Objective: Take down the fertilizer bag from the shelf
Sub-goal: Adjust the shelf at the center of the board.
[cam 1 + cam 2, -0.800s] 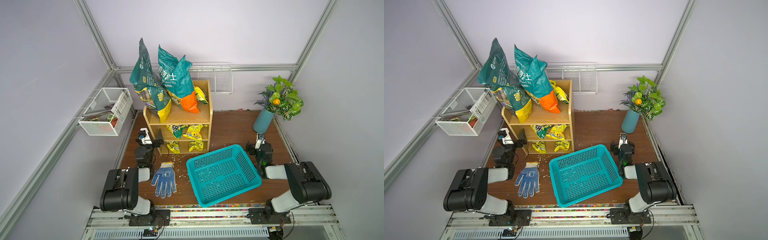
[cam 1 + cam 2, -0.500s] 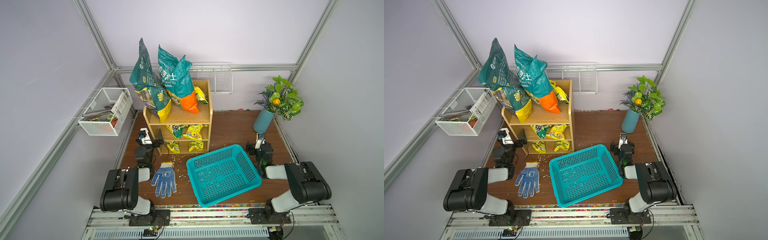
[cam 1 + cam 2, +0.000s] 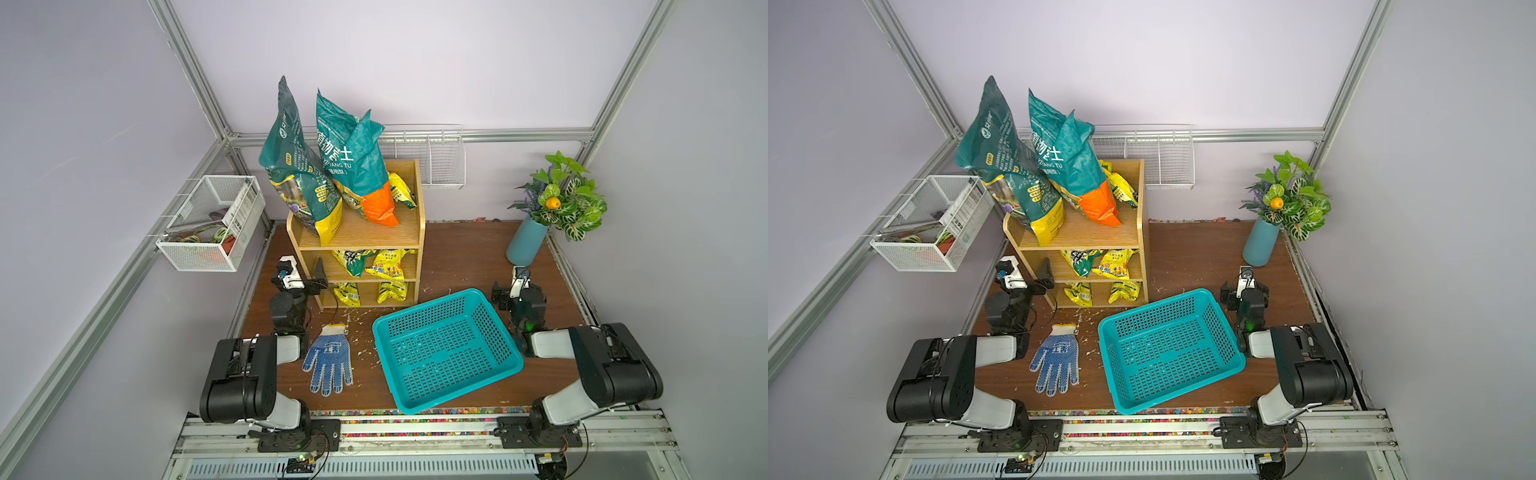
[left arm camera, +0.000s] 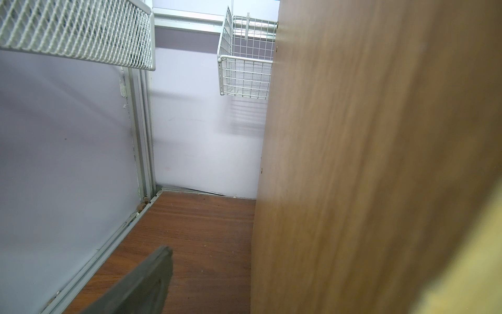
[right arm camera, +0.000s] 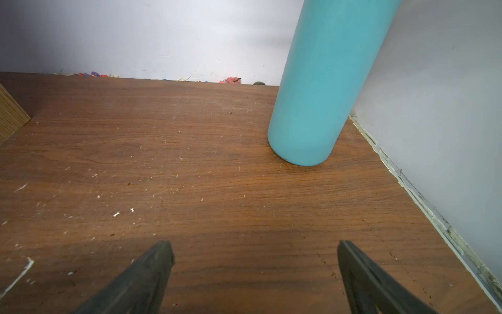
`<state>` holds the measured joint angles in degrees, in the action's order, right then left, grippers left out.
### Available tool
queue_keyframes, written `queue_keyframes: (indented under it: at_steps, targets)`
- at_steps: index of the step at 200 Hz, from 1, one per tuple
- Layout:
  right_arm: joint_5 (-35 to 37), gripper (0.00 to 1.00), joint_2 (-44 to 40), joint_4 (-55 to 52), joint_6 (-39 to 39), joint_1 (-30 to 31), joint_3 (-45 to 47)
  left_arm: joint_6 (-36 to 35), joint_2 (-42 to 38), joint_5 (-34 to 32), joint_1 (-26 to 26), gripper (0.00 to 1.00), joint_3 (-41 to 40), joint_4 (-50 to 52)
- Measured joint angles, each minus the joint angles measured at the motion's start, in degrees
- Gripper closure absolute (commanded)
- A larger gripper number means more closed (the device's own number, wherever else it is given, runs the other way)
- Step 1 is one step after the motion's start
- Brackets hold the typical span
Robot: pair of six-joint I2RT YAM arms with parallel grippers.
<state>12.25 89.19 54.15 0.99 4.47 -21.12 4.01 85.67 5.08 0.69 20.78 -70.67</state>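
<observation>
The shelf (image 3: 357, 239) stands near the back left corner of the tabletop (image 3: 457, 257). On its top tier two tall green bags stand upright, side by side and touching. The bag with the yellow bottom (image 3: 299, 174) is at the left front, and the bag with the orange bottom (image 3: 359, 166) is to its right. Which of them is the fertilizer bag I cannot tell. Small yellow packets (image 3: 386, 264) lie on the two lower tiers.

The left gripper (image 3: 311, 276) is at the front of the shelf's left side wall, spread wide and holding nothing. In the left wrist view one finger (image 4: 141, 282) shows outside that wall and the other is hidden.

The right gripper (image 5: 255, 250) hovers low over the tabletop near the right edge, released and empty. It faces the blue vase (image 5: 326, 81) in the back right corner.

A teal basket (image 3: 494, 328) lies between the arms. A blue glove (image 3: 330, 359) lies left of it, near the front edge.
</observation>
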Motion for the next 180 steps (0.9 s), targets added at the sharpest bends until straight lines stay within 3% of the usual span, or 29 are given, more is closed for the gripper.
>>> queue_keyframes:
  at_steps: [42,60,92,123,132,152,180]
  targets:
    - [-0.04,0.01,-0.72,-0.39,0.0,0.0,0.2,0.46,0.0,-0.28,0.0,0.0,0.0,0.07]
    - [1.2,0.01,-6.56,-4.35,-0.68,1.25,1.03,0.94,-1.27,-2.89,-0.87,0.0,0.31,2.32]
    - [2.67,0.01,-23.1,-21.11,5.22,3.74,-3.76,-0.22,-8.63,-11.08,-3.23,0.0,6.16,23.3]
    - [-1.09,0.01,-29.22,-36.26,14.38,2.95,-13.42,1.36,-18.01,-14.88,-3.72,0.0,10.75,43.6]
    - [-3.13,0.06,-29.38,-40.46,16.09,3.39,-16.11,2.16,-20.24,-14.95,-3.76,0.0,11.58,48.22]
    - [-7.02,0.12,-28.76,-49.68,18.4,7.76,-21.66,5.6,-24.65,-14.64,-3.76,0.0,13.07,57.99]
    - [-8.85,0.09,-26.8,-58.38,19.06,22.18,-26.99,9.6,-30.8,-11.5,-3.72,0.0,12.94,68.57]
